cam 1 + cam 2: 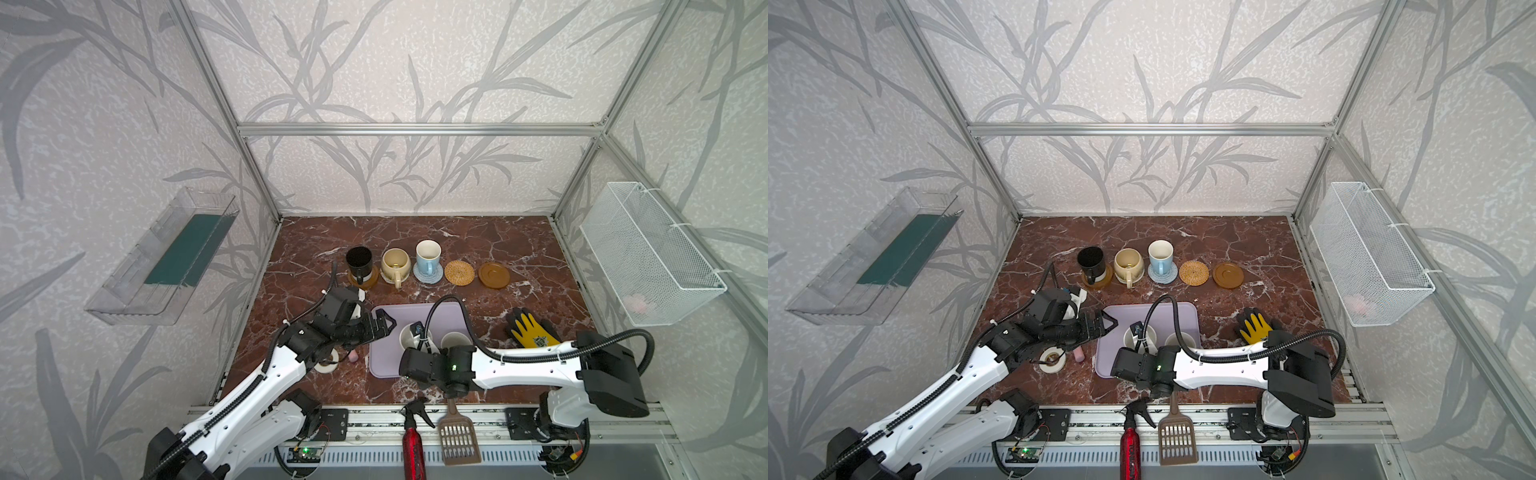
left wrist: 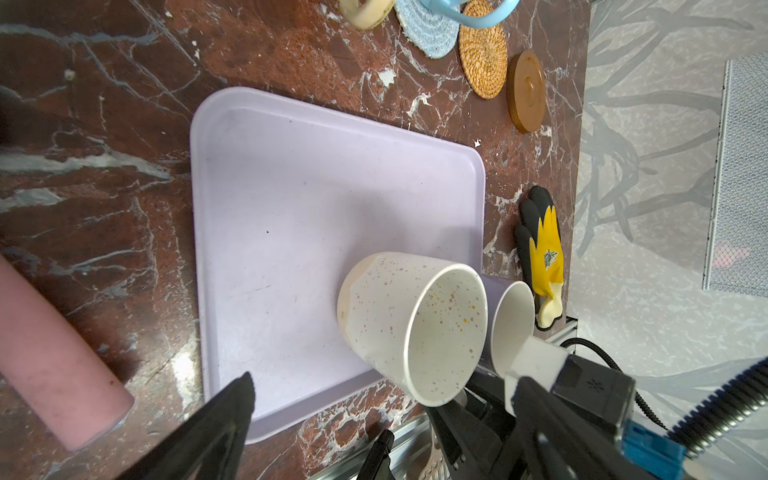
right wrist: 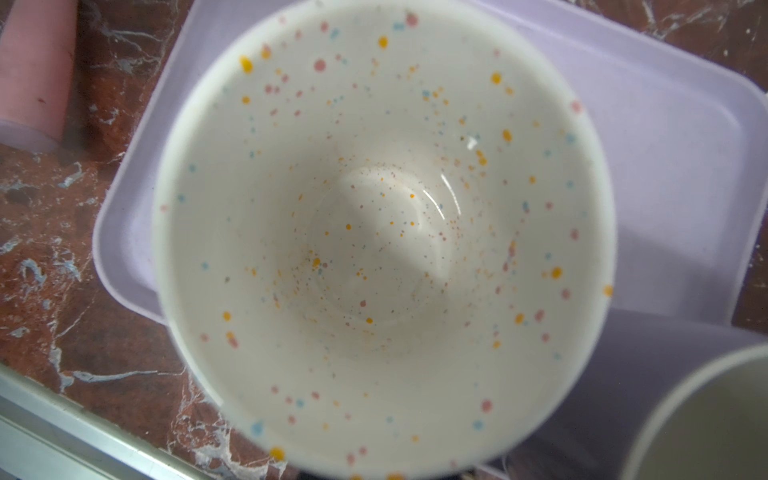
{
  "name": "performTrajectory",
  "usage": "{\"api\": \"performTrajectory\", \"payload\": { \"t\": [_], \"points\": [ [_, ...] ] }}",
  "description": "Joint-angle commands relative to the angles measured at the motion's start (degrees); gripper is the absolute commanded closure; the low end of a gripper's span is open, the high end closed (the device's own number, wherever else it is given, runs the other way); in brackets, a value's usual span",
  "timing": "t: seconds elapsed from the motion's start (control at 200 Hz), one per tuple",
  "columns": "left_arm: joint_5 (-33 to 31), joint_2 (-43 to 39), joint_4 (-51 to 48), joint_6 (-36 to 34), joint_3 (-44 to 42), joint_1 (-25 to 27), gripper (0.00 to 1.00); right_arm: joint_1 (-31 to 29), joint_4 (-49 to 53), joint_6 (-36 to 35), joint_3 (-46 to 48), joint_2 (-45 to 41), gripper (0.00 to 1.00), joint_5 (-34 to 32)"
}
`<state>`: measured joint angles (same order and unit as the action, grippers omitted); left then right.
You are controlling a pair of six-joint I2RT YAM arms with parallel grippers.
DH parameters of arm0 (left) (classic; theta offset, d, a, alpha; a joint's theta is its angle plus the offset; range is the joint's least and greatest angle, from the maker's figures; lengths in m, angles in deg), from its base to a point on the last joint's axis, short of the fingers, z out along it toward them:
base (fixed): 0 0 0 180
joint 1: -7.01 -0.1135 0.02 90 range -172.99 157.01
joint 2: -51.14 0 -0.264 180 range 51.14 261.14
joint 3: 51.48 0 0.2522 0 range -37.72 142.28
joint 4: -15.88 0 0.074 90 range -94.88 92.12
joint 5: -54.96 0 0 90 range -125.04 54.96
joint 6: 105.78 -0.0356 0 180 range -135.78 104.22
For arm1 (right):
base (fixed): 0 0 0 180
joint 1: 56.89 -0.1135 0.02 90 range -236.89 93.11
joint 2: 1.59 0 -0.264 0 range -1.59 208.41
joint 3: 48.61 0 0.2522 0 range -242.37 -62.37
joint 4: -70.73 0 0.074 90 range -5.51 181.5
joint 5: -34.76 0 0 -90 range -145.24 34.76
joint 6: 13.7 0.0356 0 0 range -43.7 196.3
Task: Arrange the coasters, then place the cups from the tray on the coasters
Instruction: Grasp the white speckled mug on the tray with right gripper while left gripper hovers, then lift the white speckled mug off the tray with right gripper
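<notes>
Black cup [image 1: 359, 257], beige cup [image 1: 395, 264], blue cup [image 1: 428, 254] sit on coasters [image 1: 420, 277]; white cup [image 2: 411, 328], lavender cup [image 2: 513, 320] stand on tray [image 2: 291, 208].

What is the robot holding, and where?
Right gripper is shut on the white mug, near side, probably its hidden handle. Left gripper holds nothing.

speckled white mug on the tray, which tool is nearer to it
Right. The right tool is closed on the near side of the speckled white mug. The left tool is open over the left edge of the lavender tray, apart from the mug.
</notes>
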<state>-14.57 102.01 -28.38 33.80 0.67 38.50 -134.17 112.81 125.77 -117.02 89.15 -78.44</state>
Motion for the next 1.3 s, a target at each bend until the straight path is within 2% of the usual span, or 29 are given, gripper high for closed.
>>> {"api": "performTrajectory", "payload": {
  "t": [0.0,0.515,0.76,0.97,1.295],
  "points": [
    [-0.6,-0.1,0.0,0.3,0.1,-0.3,0.01,0.2,-1.4,-0.4,-0.9,0.9,0.83,-1.3],
    [-0.3,-1.5,2.6,1.5,0.6,-0.3,0.01,0.3,-3.6,-2.2,-0.5,-4.0,1.00,-3.2],
    [1.0,-2.2,7.2,3.1,0.4,-0.3,0.01,0.2,-4.0,-4.0,-0.4,-6.6,1.00,-5.0],
    [1.0,-3.2,8.0,3.0,3.9,-0.7,0.01,0.5,-5.1,-4.9,-0.5,-10.1,1.00,-6.1],
    [-0.1,-1.7,10.7,3.0,7.6,-0.7,0.01,4.9,-6.3,-8.8,-0.9,-17.0,1.00,-5.3]
  ]
}}
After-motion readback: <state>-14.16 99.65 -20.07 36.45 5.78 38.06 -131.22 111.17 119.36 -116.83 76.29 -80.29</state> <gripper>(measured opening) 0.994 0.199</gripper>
